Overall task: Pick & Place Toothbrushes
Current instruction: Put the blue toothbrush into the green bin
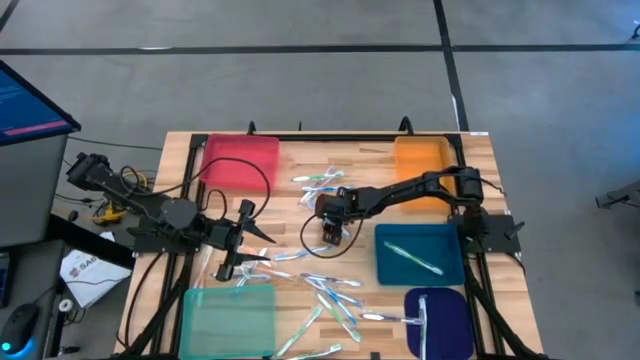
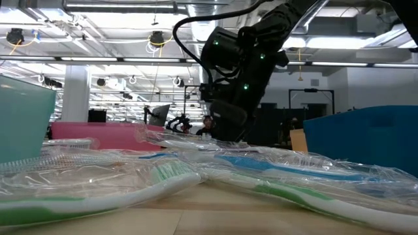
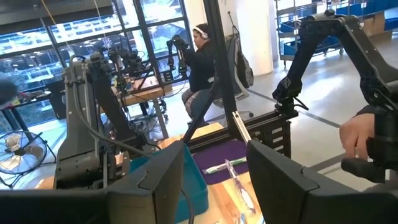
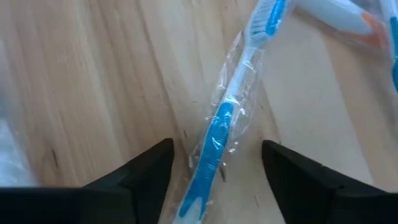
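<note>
A: Right wrist view: state the condition of the right gripper.

B: Its fingers stand apart, low over the wooden tabletop. A blue-and-white toothbrush in a clear wrapper lies between them, handle end in the gap, head end pointing away from the fingers. Neither finger touches it.

A: Where does that gripper sit overall?

B: High view: the right gripper is near the middle of the tabletop. More wrapped toothbrushes lie just beyond its fingers, toward the red tray and orange tray. A second scatter lies on the other side of the fingers, between the teal tray and the purple tray.

A: Are any toothbrushes already in trays?

B: One toothbrush lies inside the blue tray, and another rests on the purple tray.

A: Left gripper?

B: The left gripper hangs beside the teal tray, fingers apart and holding nothing. In the left wrist view, a seated person is visible in the room beyond the fingers.

A: Low view?

B: Wrapped toothbrushes fill the foreground, with the right gripper down behind them.
</note>
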`<state>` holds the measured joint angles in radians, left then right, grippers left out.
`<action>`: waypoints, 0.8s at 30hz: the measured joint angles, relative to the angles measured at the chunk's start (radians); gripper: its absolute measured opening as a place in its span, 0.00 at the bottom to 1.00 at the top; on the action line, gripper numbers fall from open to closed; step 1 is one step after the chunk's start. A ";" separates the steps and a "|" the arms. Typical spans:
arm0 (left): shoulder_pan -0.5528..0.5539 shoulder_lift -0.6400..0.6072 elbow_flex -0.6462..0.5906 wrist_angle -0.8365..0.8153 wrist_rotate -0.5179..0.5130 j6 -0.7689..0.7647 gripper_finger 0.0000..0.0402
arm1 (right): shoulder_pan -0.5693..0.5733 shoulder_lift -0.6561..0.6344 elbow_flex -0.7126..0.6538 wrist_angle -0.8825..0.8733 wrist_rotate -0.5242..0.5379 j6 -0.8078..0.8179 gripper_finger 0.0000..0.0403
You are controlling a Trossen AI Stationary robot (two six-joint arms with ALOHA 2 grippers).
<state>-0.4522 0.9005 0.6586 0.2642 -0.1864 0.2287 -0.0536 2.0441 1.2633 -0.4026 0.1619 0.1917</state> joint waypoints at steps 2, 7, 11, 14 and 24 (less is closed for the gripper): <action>0.000 0.000 0.000 0.000 0.000 0.000 0.43 | 0.003 0.001 0.000 0.000 0.001 -0.012 0.49; 0.000 0.000 0.000 0.006 0.000 0.000 0.43 | 0.001 0.003 -0.001 0.000 0.001 -0.009 0.23; 0.000 0.000 0.000 0.007 0.000 0.000 0.43 | -0.010 0.003 -0.002 -0.004 -0.005 -0.011 0.04; 0.000 0.000 0.000 0.007 0.000 0.000 0.43 | -0.014 0.003 -0.002 -0.004 -0.024 -0.010 0.05; 0.000 0.000 0.000 0.003 0.000 -0.005 0.43 | -0.006 -0.099 -0.008 0.055 0.045 0.007 0.04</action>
<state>-0.4522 0.9005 0.6586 0.2673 -0.1860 0.2237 -0.0592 1.9453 1.2553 -0.3478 0.2067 0.1991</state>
